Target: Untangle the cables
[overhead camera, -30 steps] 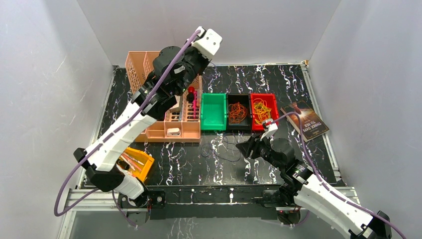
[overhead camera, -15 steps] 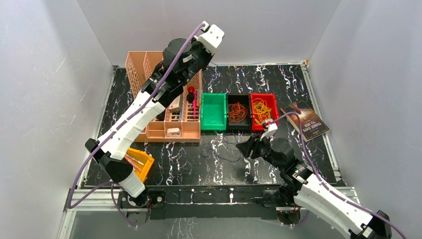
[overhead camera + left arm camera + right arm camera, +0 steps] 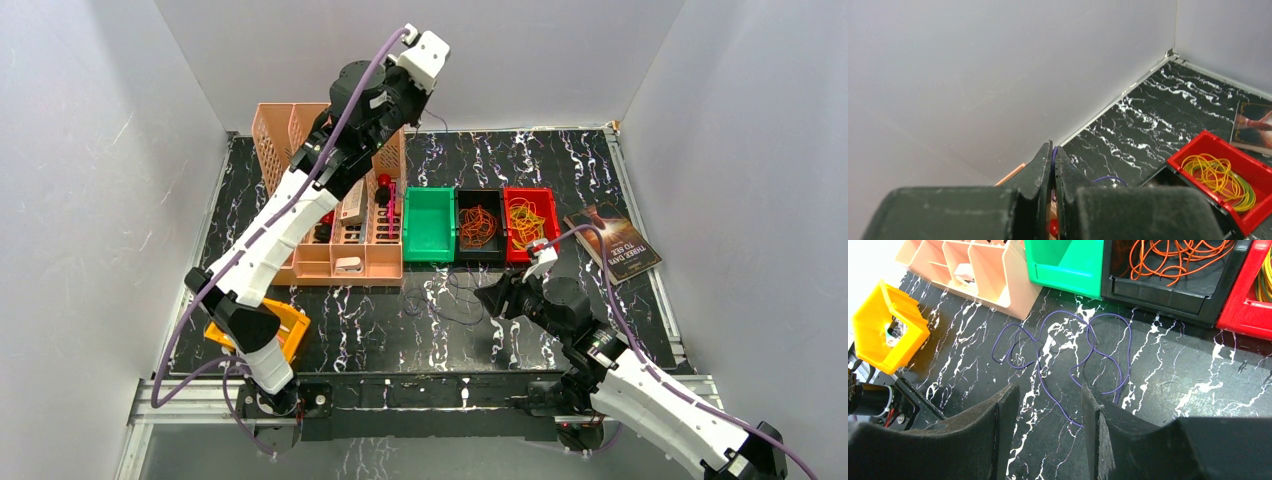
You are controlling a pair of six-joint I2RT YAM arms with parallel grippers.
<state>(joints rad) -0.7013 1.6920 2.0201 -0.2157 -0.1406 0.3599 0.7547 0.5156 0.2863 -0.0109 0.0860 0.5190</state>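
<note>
Our left gripper [image 3: 1052, 146] pinches one purple cable [image 3: 1054, 155]; our right gripper [image 3: 1048, 390] stands open above a loose cable [image 3: 1068, 350], mid-frame.

Soft, even white light fills the enclosure, with no harsh glare. A faint shadow lies on the counter [image 3: 360, 330] nearward of the black bin [image 3: 478, 228]. Close to the lens, the left hand [image 3: 1053, 152] and right hand [image 3: 1049, 390] look dark, grainy and blurred.
</note>
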